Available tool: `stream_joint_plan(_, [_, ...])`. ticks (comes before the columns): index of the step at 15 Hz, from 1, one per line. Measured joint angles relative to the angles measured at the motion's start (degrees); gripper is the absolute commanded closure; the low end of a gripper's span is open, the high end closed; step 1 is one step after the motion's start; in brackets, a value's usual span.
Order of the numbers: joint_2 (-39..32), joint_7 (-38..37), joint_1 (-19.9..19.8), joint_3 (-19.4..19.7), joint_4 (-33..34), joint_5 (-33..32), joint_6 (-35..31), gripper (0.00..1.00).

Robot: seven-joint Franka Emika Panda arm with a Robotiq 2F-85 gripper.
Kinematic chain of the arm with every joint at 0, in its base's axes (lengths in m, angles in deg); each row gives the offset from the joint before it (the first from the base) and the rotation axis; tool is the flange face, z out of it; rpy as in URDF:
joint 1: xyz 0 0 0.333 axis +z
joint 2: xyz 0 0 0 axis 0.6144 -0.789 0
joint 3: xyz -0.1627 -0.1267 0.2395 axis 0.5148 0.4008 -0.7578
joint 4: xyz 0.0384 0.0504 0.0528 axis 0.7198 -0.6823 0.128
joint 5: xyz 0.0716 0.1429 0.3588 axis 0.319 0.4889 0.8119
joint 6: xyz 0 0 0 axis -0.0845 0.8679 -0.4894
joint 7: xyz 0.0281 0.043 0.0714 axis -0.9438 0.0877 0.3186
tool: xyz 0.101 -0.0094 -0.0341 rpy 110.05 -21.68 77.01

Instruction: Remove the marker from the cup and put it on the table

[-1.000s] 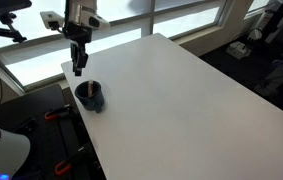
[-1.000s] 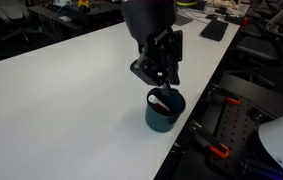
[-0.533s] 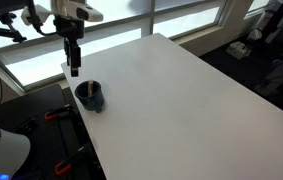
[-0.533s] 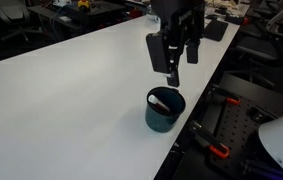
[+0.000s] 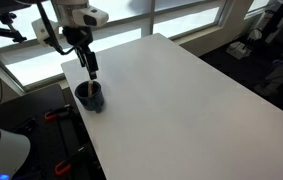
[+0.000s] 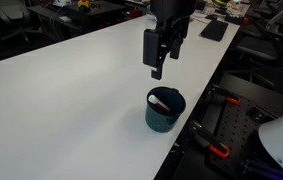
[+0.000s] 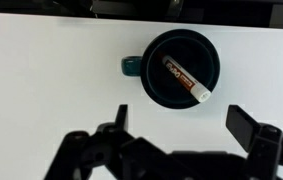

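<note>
Jaws stood released wide over cup (image 7: 157, 92), seemingly to straddle the marker (image 7: 186, 80) lying slanted inside.

place: lab or office | cues: long white table (image 5: 181, 100); big windows (image 5: 181, 15); cluttered desks (image 6: 81, 8) behind

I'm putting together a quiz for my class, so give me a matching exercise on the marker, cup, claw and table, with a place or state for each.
1 marker
2 cup
3 claw
4 table

A plain white top
B open and empty, up in the air
C lying inside the cup
D standing near the table's edge

Pairs: 1-C, 2-D, 3-B, 4-A
</note>
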Motion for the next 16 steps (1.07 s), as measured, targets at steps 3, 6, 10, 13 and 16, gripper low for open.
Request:
stream_joint_plan(3, [-2.1,0.2,0.0,0.0,0.3,-0.3,-1.1,0.0])
stream_joint_plan(6, [-2.6,0.2,0.0,-0.2,0.5,-0.9,-1.1,0.0])
stream_joint_plan(10, [-5.3,1.1,0.1,-0.7,1.7,-3.7,-1.0,0.0])
stream_joint_plan(13, [-7.5,5.1,0.1,-0.7,2.5,-5.0,-1.0,0.0])
stream_joint_plan(16, [-8.8,12.4,0.1,-0.7,2.5,-6.6,-1.0,0.0])
